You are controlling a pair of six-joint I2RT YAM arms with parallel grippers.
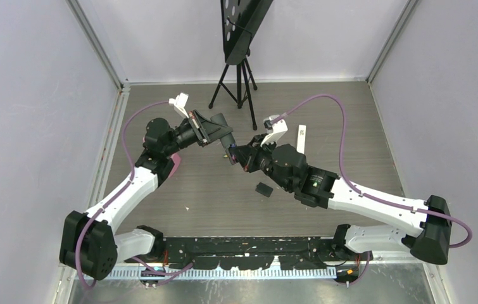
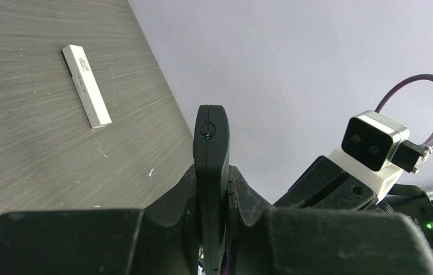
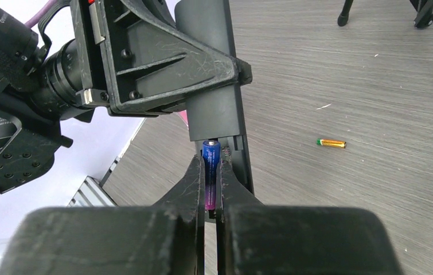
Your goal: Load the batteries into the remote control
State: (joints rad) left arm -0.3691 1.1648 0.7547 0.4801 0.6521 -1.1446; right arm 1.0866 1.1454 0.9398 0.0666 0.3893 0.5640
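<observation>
Batteries are seen in two places. A purple battery [image 3: 211, 163] is pinched lengthwise between the closed fingers of the right gripper [image 3: 213, 175]. Its far end is set against a step in the back of the black remote control [image 3: 211, 74] (whether the two touch cannot be told). An orange-yellow battery [image 3: 331, 143] is left lying on the grey counter [image 3: 346, 86], well apart from both grippers. The black remote control is clamped edge-on in the closed left gripper [image 2: 211, 180] and held above the counter. A white remote [image 1: 301, 139] lies flat on the counter beside the right arm, and a small black piece [image 1: 263, 189] is seen near that arm. A black tripod [image 1: 239, 82] stands at the far end.
</observation>
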